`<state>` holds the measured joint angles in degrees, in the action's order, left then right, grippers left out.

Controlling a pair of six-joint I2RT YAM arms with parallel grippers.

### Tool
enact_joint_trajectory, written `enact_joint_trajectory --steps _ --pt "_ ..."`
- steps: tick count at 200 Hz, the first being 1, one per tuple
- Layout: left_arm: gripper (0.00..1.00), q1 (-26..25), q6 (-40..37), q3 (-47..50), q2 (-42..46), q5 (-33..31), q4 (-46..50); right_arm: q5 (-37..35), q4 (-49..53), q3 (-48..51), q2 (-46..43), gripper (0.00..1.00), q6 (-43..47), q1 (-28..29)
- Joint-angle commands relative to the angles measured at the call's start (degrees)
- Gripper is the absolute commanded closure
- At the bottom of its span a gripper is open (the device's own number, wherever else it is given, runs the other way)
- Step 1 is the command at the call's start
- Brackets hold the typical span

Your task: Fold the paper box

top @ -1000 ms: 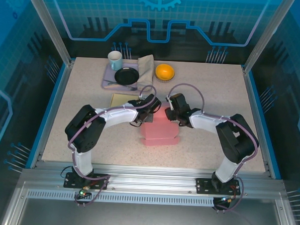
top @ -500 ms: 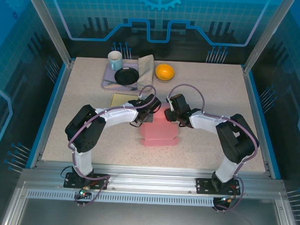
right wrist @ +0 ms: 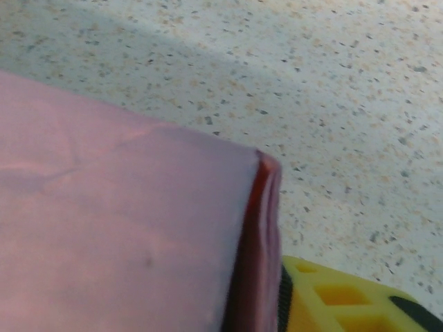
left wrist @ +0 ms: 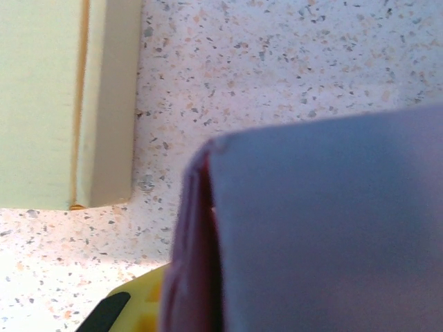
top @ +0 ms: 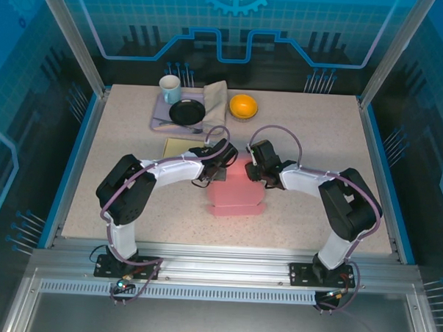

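The pink paper box (top: 235, 196) lies in the middle of the table with both grippers at its far edge. My left gripper (top: 220, 167) is at the far left corner, shut on the upright doubled wall there. In the left wrist view that wall (left wrist: 197, 249) rises beside a yellow finger (left wrist: 135, 311), and the box's panel (left wrist: 332, 228) hides the other finger. My right gripper (top: 253, 170) is at the far right corner. In its wrist view the padded yellow finger (right wrist: 346, 304) presses on the folded pink wall (right wrist: 259, 263); the other finger is hidden.
A flat cream box (top: 180, 146) lies just behind the left gripper, its edge (left wrist: 104, 104) close to the pink wall. At the back stand a tray (top: 159, 118) with a mug (top: 170, 88) and black plate (top: 186, 111), a folded cloth (top: 217, 100) and an orange bowl (top: 243, 106).
The right gripper's jaws have narrowed onto the box's far right wall and shifted slightly. The left arm and the box have hardly moved.
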<state>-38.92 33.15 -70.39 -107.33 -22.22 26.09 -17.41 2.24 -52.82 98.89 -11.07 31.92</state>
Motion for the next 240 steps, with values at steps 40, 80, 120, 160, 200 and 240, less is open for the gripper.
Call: enact_joint_trajectory --steps 40,80,120,160,200,240 --pt "1.00 0.5 2.1 -1.8 -0.4 -0.3 1.6 -21.6 9.7 -2.2 0.3 0.83 -5.3 4.7" --pt "1.00 0.6 2.5 -2.1 -0.7 -0.4 2.0 -23.8 12.0 -3.5 0.6 0.89 -14.4 7.2" --pt "1.00 0.6 3.6 -2.7 -0.4 -0.8 2.3 -26.4 15.3 -4.6 1.6 0.90 -24.6 7.7" --pt "1.00 0.6 3.9 -3.0 -0.3 -0.6 2.4 -23.7 13.9 -4.2 1.7 0.81 -26.0 7.3" --pt "1.00 0.8 3.9 -2.9 -0.4 -0.4 2.4 -15.0 9.9 -2.8 1.8 0.71 -23.0 4.9" --pt "1.00 0.9 4.2 -2.8 -0.2 0.2 2.5 -15.9 8.7 -1.5 1.6 0.72 -21.9 3.2"
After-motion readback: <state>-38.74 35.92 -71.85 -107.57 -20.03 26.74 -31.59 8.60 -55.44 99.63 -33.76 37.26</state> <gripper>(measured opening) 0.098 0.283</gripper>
